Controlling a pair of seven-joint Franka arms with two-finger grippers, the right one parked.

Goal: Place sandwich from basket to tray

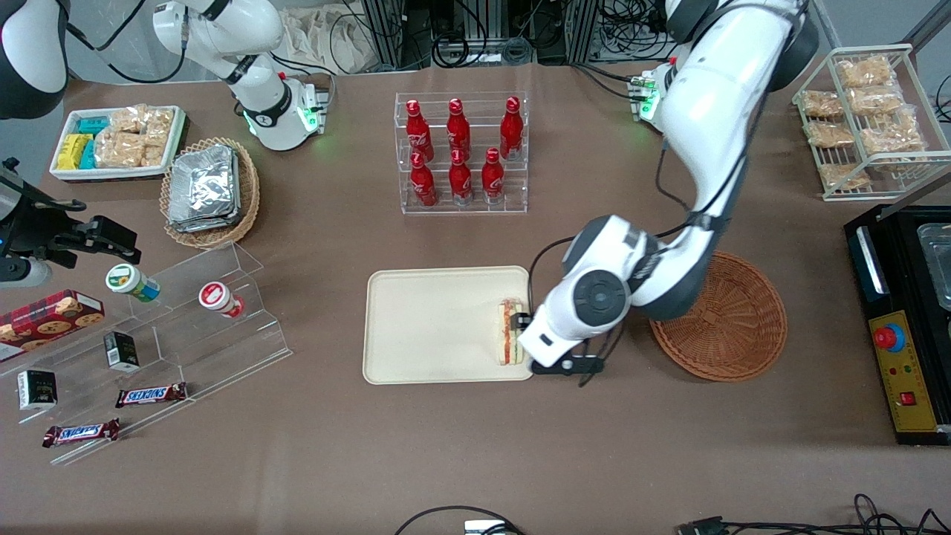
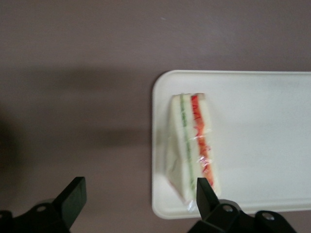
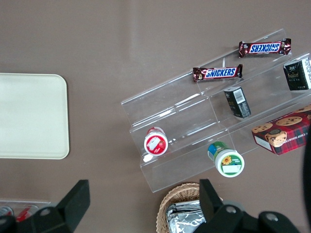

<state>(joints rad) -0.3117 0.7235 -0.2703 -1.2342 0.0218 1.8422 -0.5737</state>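
My hand [image 2: 138,204] is hovering with fingers apart above the sandwich [image 2: 192,145], which is lying on the tray [image 1: 438,327] at its three o'clock edge; only the front view shows the empty basket [image 1: 732,323] on the desk [image 1: 475,446].

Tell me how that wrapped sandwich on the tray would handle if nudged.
The sandwich looks film-wrapped, so it probably slides easily on the smooth tray. Its soft bread likely squashes under pressure. The open gripper hangs above it, near the tray's edge.
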